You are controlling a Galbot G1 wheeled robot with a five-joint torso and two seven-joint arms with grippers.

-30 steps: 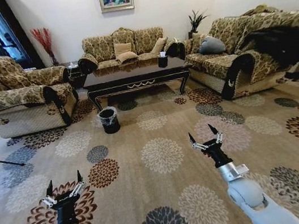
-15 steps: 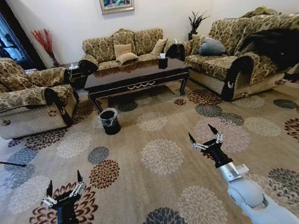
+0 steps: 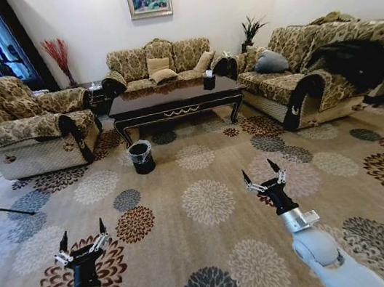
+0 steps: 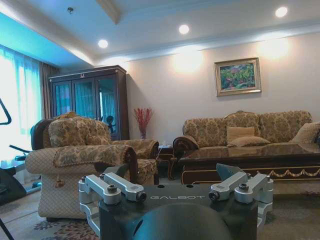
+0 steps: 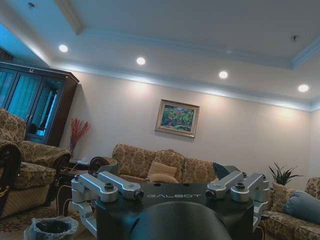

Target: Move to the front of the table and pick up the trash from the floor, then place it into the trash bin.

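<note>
A large floral carpet covers the floor, ringed by three patterned sofas: one on the left, one against the back wall and one on the right with a dark garment thrown over it. In the middle, before the back sofa, stands the counter, its long axis running left to right across the head view, gold-ornamented front edge facing the robot; a small black tissue box sits near its right end. The trash bin stands upright on the carpet just before the counter's left front leg, its clear bag liner open upward. The carpet between robot and counter lies open, and the trash itself cannot be made out against the pattern. The left end effector hangs low at the left, fingers spread wide and holding nothing; the right end effector is raised a little farther forward, likewise wide and unladen.
</note>
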